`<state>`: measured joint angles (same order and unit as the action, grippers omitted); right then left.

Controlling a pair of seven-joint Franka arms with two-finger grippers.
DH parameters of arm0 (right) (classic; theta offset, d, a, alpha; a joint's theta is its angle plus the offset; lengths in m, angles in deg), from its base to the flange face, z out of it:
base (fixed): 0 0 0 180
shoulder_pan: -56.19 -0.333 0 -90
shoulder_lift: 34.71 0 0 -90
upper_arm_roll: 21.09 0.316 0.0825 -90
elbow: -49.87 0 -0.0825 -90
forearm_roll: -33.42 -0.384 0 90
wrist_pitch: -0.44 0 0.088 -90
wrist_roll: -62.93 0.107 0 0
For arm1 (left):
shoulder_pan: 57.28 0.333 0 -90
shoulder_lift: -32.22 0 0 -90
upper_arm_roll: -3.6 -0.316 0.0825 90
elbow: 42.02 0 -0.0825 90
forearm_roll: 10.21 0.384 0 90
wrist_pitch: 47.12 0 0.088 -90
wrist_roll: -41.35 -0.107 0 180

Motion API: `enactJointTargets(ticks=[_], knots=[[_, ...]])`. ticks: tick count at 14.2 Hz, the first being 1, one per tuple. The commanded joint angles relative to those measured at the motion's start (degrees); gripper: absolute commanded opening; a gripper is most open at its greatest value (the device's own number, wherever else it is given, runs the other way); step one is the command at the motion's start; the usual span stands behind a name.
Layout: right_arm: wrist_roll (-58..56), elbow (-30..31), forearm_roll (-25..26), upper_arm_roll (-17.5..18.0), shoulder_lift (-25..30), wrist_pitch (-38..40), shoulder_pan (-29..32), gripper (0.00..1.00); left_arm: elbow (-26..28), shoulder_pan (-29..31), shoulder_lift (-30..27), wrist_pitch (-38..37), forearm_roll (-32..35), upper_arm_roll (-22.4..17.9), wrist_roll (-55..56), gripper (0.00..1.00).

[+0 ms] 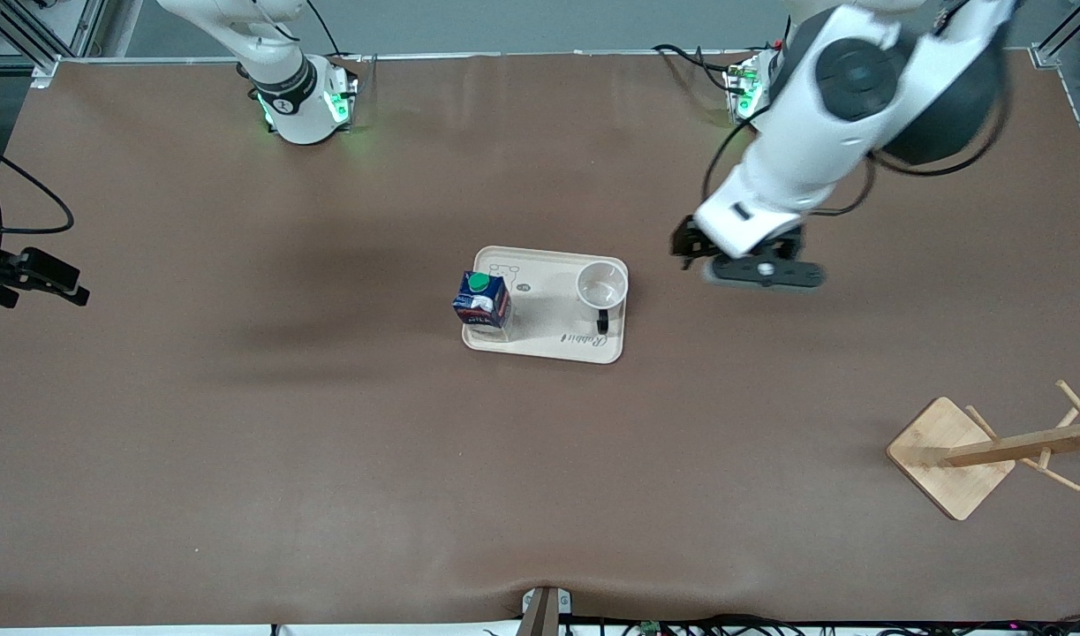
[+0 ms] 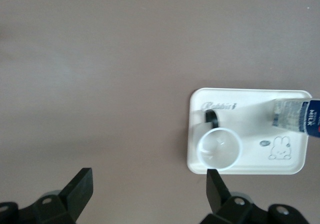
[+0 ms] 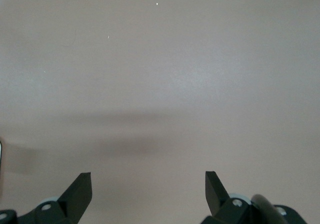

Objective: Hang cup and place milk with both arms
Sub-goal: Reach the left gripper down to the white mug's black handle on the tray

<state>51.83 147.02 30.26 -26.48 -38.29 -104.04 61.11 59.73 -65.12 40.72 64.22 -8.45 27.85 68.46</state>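
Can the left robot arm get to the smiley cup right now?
Probably yes. The left gripper, open and empty, is over bare table beside the tray. The cup stands at the tray's near end, nothing covering it; the milk is farther along.

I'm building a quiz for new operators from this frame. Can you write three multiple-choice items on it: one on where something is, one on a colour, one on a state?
1. Where does the cup stand?
A. on the tray, beside the milk
B. on the bare table by the wooden rack
C. on a peg of the wooden rack

2. What colour is the milk's round cap?
A. red
B. green
C. yellow

3. What is the state of the left gripper?
A. shut on the cup
B. shut on the milk
C. open and holding nothing

Answers:
1. A: the front view shows both on the tray, the cup toward the left arm's end.
2. B: the cap on the carton's top is green.
3. C: the left wrist view shows its fingers spread over bare table beside the tray.
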Motion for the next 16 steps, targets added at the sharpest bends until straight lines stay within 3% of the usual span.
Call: enactJointTargets(ticks=[1, 5, 10, 14, 16], knots=[[-0.5, -0.3, 0.5, 0.0, -0.2, -0.3, -0.2, 1.0, 4.8, -4.5, 2.3, 5.7, 6.0, 0.8, 8.2, 1.0], [-0.5, -0.4, 0.5, 0.0, -0.8, -0.4, -0.1, 1.0, 5.2, -9.0, 9.2, 7.8, 7.8, 1.0, 22.4, 1.0], [-0.5, -1.0, 0.4, 0.0, -1.5, -0.3, -0.2, 1.0, 9.4, -9.5, 12.4, 14.0, 9.2, 1.0, 24.0, 1.0], [-0.4, -1.2, 0.3, 0.0, -2.0, -0.5, -0.2, 1.0, 12.1, -8.9, 14.9, 19.2, 9.5, 1.0, 24.0, 0.88], [-0.5, -1.2, 0.1, 0.0, -2.4, -0.6, -0.2, 1.0, 12.3, -8.5, 16.6, 20.5, 9.5, 1.0, 23.9, 0.74]])
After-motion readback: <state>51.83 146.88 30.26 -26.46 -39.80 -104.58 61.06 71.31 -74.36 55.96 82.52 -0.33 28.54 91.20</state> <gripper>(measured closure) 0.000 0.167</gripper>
